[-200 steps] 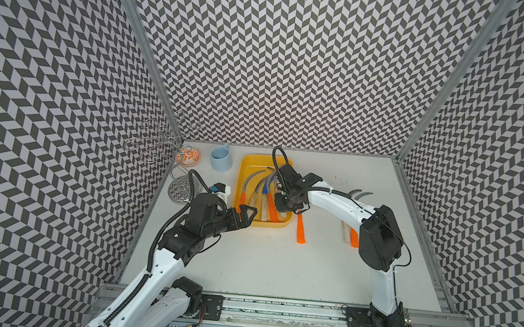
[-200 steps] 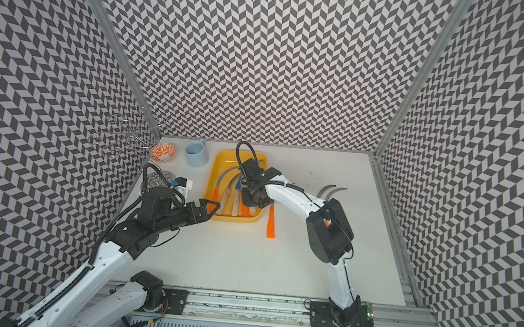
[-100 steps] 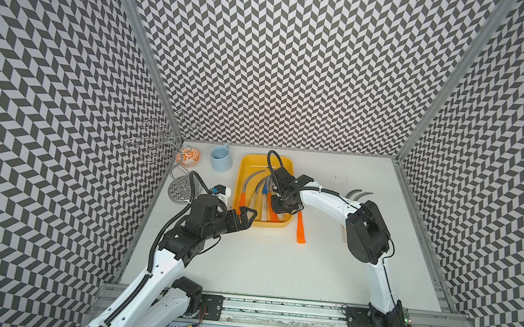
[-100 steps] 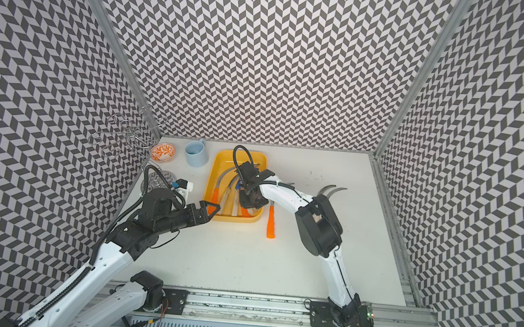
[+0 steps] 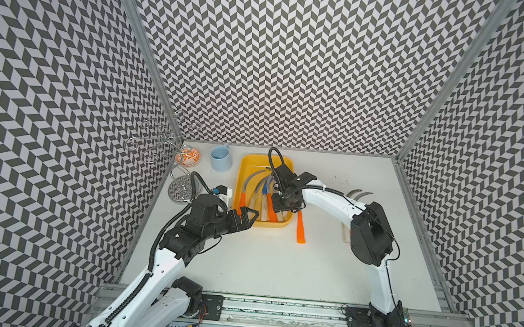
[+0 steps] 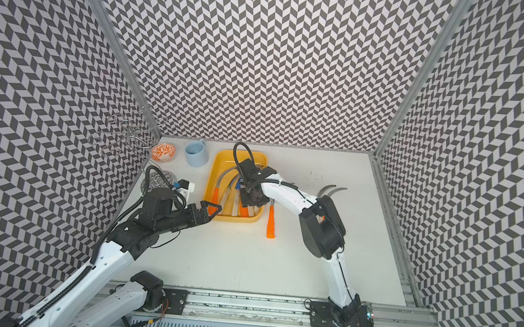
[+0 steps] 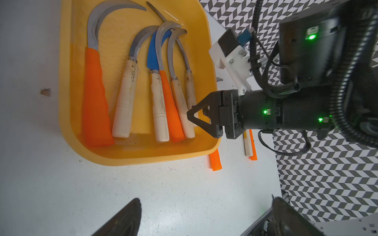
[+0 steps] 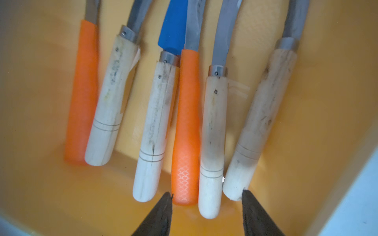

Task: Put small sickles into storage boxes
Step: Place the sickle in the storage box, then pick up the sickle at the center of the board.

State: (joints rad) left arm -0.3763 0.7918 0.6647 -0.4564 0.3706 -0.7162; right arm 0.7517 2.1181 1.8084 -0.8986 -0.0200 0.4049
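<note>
Right pincer [image 8: 206, 193] opens over yellow tray [image 7: 65, 92]
Shut a few seconds ago, its jaws now stand apart, empty; left pincer [image 7: 205, 201] wide open, empty.

We get bright, even, diffuse light in both top views; shadows on the white table [image 5: 261, 267] are faint and soft. Wall chevrons [image 5: 295, 60] stretch toward the frame edges. In the right wrist view the sickle handles [image 8: 213, 132] look soft, and the right gripper [image 8: 206, 192] shows 2 dark, blurred fingers [image 8: 159, 218]. In the left wrist view, thin glare streaks the yellow tray [image 7: 67, 92]; green lamps [image 7: 311, 37] bloom.
</note>
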